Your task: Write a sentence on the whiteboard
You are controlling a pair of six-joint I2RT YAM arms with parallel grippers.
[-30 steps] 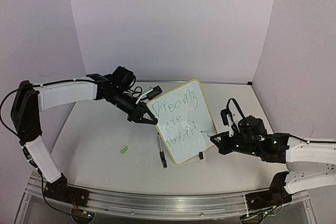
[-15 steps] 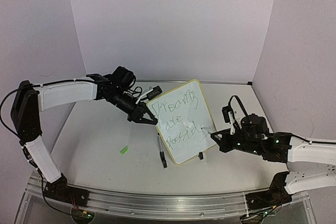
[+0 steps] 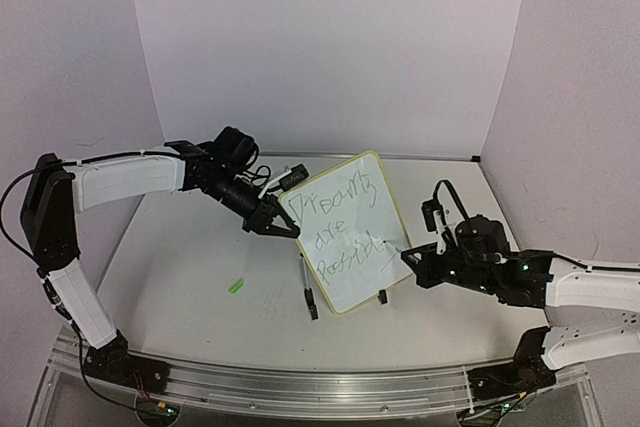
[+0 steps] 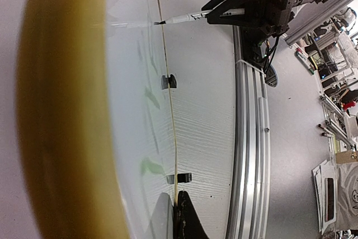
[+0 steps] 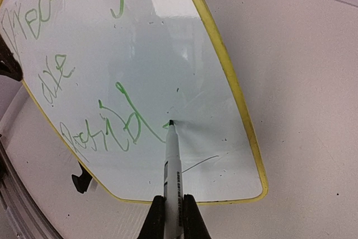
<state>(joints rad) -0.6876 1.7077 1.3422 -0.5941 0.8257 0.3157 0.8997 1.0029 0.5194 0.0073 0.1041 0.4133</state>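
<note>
The whiteboard [image 3: 352, 269], yellow-framed, stands tilted at mid-table on two black clip feet. The sentence [image 3: 338, 219] is green scrawl in three lines. My left gripper [image 3: 283, 228] is shut on the board's left edge; in the left wrist view a dark finger [image 4: 188, 222] presses against the edge of the board [image 4: 134, 82]. My right gripper [image 3: 412, 265] is shut on a white marker [image 5: 172, 166]. The marker's tip touches the board [image 5: 184, 37] at the end of the third line of the sentence [image 5: 106, 132]. The marker also shows in the left wrist view [image 4: 190, 18].
A small green marker cap [image 3: 236, 286] lies on the table left of the board. The clip feet [image 3: 311, 304] stick out at the board's lower edge. An aluminium rail [image 3: 300, 382] runs along the near table edge. Walls close in at the back and sides.
My right gripper has shifted the marker tip slightly along the third line, adding a green stroke at its end. The left arm and the board have stayed still.
</note>
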